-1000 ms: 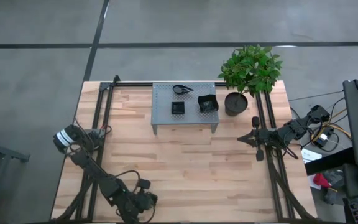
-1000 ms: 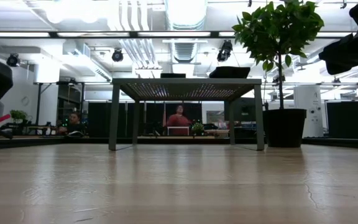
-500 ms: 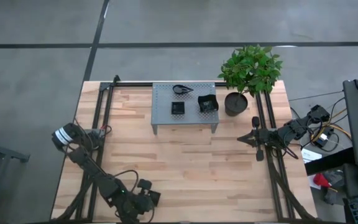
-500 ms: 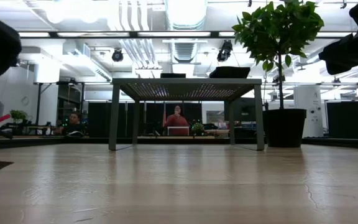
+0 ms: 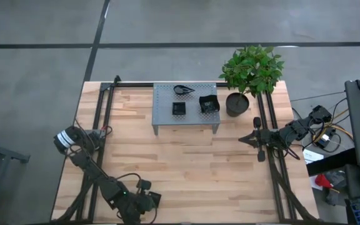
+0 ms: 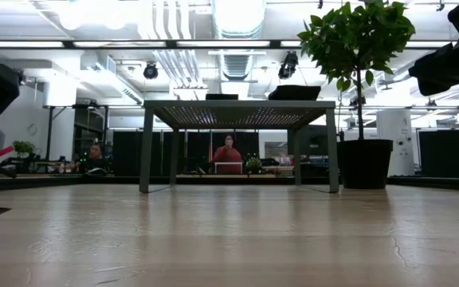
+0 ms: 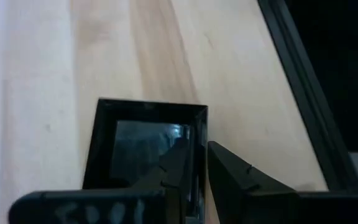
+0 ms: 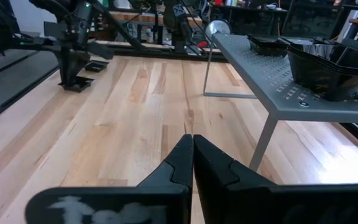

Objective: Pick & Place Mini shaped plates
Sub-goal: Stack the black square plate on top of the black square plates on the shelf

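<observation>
Pinching glossy square black plate, pale woodgrain table

Surface: pale planked wood, smooth, with a soft sheen. Stand: grey perforated metal, matt. Square mini plate at the left gripper: black and glossy, reflective inside.

You're working in a robotics lab inside a large open-plan hall. Past the wooden table, toward twelve o'clock, you can see bare ceiling ducts, strip lights, desks, and seated people.
</observation>
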